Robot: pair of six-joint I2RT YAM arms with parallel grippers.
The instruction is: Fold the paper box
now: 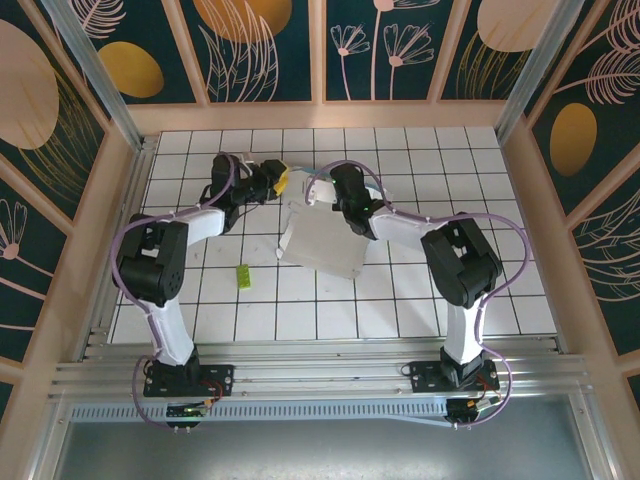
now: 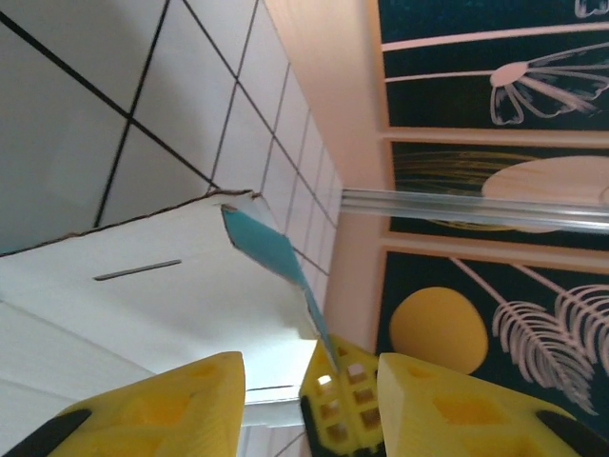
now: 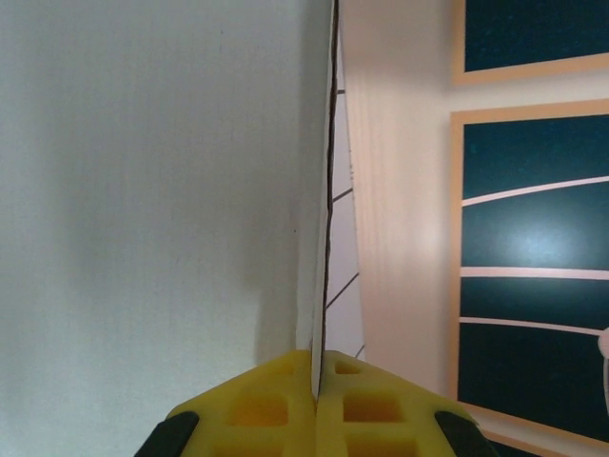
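Lab robot cell: aluminium frame point(image 1: 320, 372), tiled table point(image 1: 500, 290).

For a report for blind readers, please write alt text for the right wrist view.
The yellow right gripper is shut on the thin edge of the paper box, whose whitish-grey face spreads across the left side. At the right are a narrow strip of tiled table and a dark teal wall with pale wood frames.

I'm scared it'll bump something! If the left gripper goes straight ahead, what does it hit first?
Most likely the paper box: its teal flap pokes in between the left gripper's open fingers, though depth is hard to judge.
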